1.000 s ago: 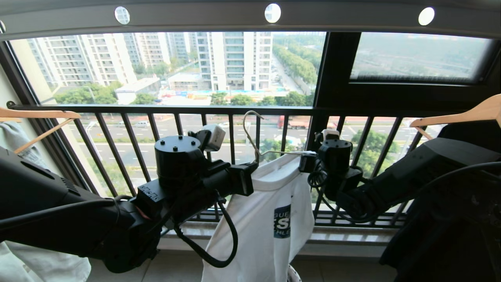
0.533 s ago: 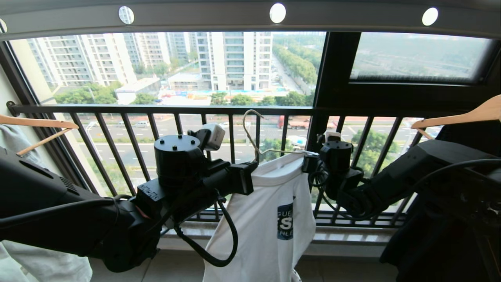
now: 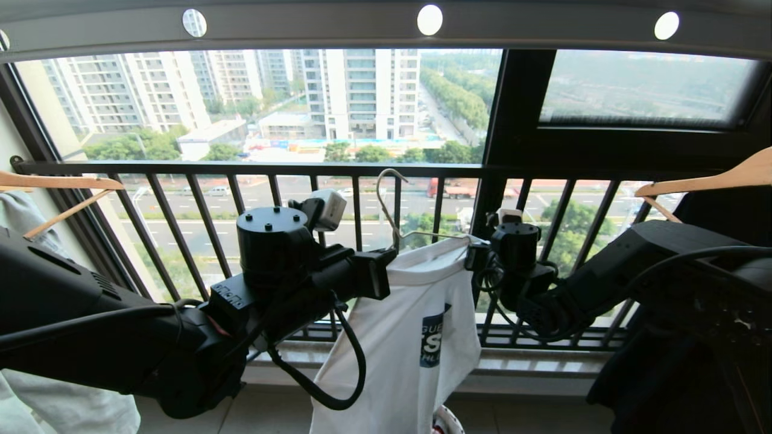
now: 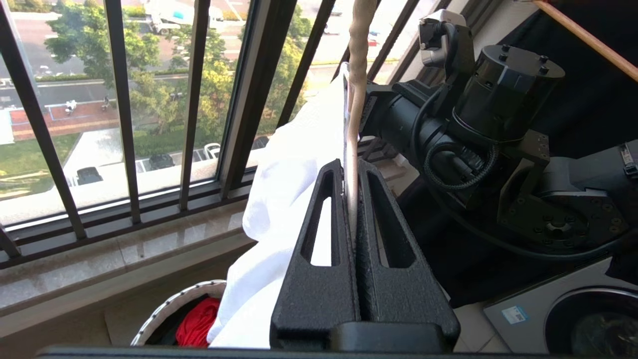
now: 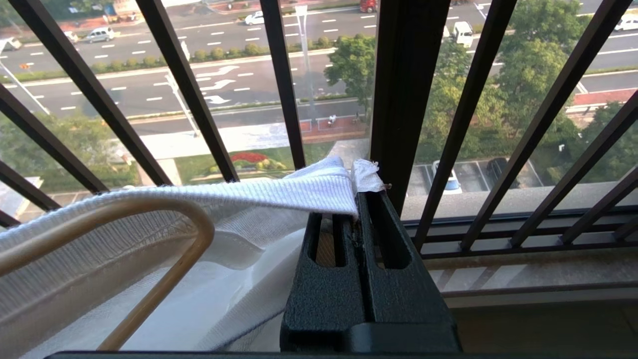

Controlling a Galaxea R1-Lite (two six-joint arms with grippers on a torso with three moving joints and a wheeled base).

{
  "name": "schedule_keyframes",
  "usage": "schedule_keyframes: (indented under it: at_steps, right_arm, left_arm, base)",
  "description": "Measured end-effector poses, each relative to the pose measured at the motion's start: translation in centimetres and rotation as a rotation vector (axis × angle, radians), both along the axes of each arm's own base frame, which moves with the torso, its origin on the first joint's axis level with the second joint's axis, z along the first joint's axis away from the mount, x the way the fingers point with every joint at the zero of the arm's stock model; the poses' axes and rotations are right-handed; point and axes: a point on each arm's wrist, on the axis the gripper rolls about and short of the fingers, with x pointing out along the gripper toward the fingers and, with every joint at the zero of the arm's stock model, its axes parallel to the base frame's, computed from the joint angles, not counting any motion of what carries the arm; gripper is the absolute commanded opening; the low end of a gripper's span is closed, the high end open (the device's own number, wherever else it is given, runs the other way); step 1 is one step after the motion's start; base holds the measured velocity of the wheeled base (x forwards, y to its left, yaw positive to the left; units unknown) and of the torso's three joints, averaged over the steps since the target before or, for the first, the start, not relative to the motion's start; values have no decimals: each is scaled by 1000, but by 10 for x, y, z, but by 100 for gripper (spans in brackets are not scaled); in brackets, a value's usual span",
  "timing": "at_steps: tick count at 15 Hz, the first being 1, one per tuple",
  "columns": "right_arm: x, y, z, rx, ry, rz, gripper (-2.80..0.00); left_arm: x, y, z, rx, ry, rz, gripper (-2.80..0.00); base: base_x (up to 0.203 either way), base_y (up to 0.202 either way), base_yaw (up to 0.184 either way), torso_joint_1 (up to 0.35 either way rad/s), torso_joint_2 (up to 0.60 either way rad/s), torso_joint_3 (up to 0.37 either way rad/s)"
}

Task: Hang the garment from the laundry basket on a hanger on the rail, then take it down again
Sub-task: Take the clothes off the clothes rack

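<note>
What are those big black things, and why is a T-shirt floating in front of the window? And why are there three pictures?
The black things are a robot's two arms. Each ends in a pincer, which works like a hand. One picture comes from a camera on the robot's head, the other two from cameras on its wrists, just behind the pincers.

The T-shirt isn't floating. The left pincer is shut on the thin cream hanger, pinching its twisted neck. The right pincer is shut on the shirt's ribbed collar, at the neck. The shirt hangs between them, below the grey rail with round holes.

On the floor underneath stands a laundry basket with something red inside. Wooden hangers show at both sides.
</note>
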Motion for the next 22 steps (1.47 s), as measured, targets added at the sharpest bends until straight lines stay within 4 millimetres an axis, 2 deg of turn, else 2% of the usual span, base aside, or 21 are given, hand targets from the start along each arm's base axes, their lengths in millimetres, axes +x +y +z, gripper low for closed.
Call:
schedule_keyframes:
  at_steps: [8, 12, 22]
  right_arm:
    - [9, -14, 1, 3, -13, -37, -280]
    - [-2, 5, -3, -2, 2, 6, -280]
    - [-56, 65, -9, -51, 61, 186, -280]
  left_arm:
    - [-1, 0, 1, -2, -2, 0, -280]
    - [0, 0, -1, 0, 2, 3, -280]
    - [4, 1, -2, 1, 3, 20, -280]
  base:
    - [0, 0, 0, 0, 0, 0]
    - [0, 0, 0, 0, 0, 0]
    - [0, 0, 0, 0, 0, 0]
